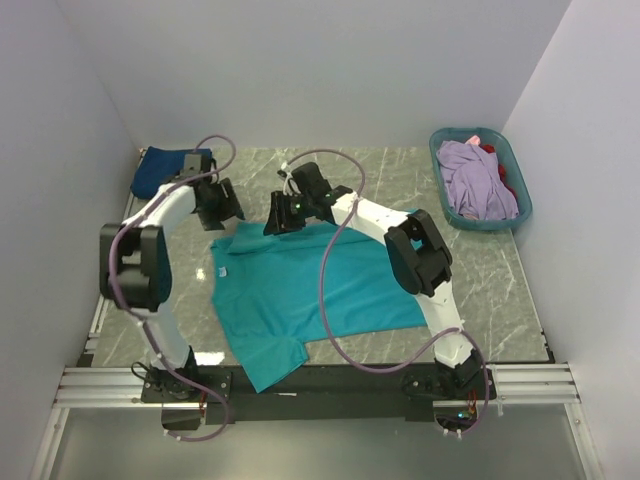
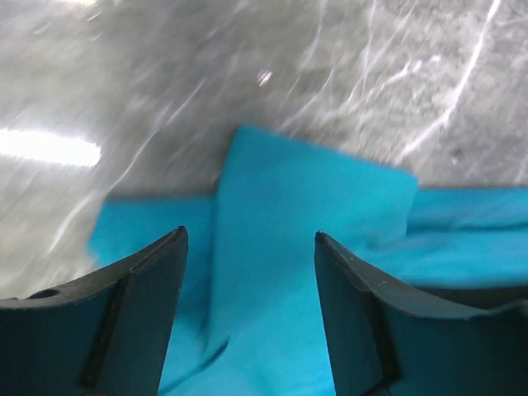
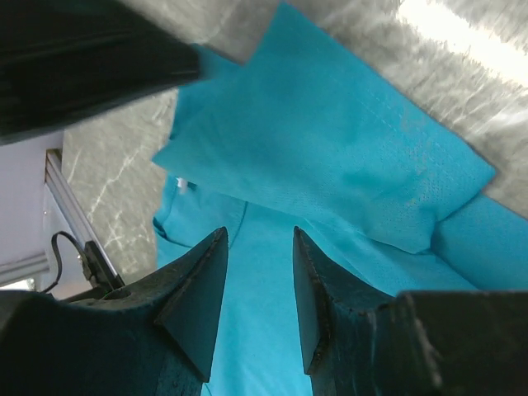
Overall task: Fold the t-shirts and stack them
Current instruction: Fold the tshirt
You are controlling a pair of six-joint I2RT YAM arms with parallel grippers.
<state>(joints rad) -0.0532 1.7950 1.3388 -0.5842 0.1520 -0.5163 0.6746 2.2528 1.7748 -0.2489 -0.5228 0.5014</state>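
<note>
Currently the teal cloth t-shirt (image 1: pixel 300 290) lies flat at frame centre, evidently readied for folding. Left gripper (image 2: pixel 250 238) and right gripper (image 3: pixel 257 233) hover spread over its upper edge, pinching nothing.

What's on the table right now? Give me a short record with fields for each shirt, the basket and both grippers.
teal t-shirt: spread out at the middle of the table
navy t-shirt: compact bundle at the far left corner
laundry basket: far right corner
lavender t-shirt: crumpled in the basket
red t-shirt: in the basket, mostly hidden by the lavender one
left gripper: open, over the teal shirt's far left part, holding nothing
right gripper: open, over the teal shirt's far edge, holding nothing
</note>
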